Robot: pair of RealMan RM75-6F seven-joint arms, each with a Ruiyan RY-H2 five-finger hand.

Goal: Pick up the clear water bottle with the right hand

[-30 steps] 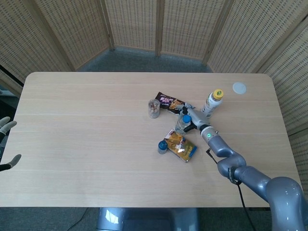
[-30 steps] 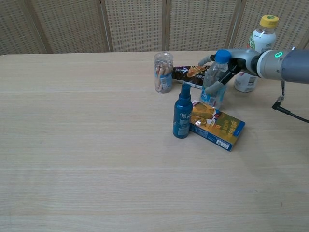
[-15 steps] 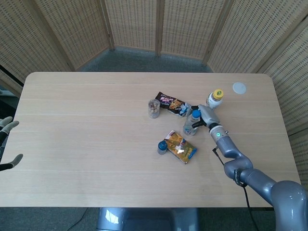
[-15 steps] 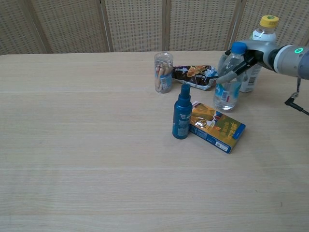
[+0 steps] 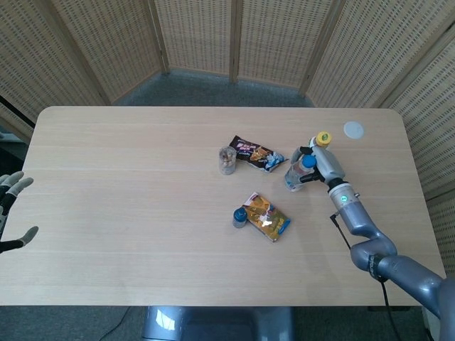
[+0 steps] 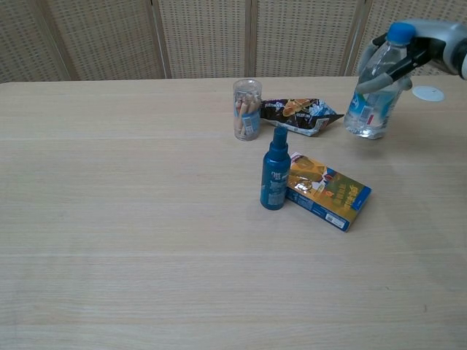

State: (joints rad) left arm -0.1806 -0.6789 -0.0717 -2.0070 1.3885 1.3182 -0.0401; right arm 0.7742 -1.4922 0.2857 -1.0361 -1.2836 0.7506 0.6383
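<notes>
The clear water bottle (image 5: 297,174) has a blue cap and a blue label. My right hand (image 5: 318,164) grips it around the upper body, just in front of the yellow-capped bottle (image 5: 323,139). In the chest view the clear water bottle (image 6: 373,95) hangs tilted at the far right, its cap near the top edge, with the fingers (image 6: 385,79) of my right hand (image 6: 438,38) wrapped over it. There it covers most of the yellow-capped bottle. My left hand (image 5: 13,186) shows at the left edge, off the table, fingers spread and holding nothing.
On the wooden table (image 5: 142,213) stand a blue spray bottle (image 6: 275,171), an orange snack box (image 6: 328,189) lying flat beside it, a clear jar of sticks (image 6: 247,109) and a dark snack packet (image 6: 299,115). A white disc (image 5: 353,130) lies at the back right.
My right hand has carried the clear water bottle to the right and upward, away from the snack box and over to the yellow-capped bottle. The left hand has barely moved.
</notes>
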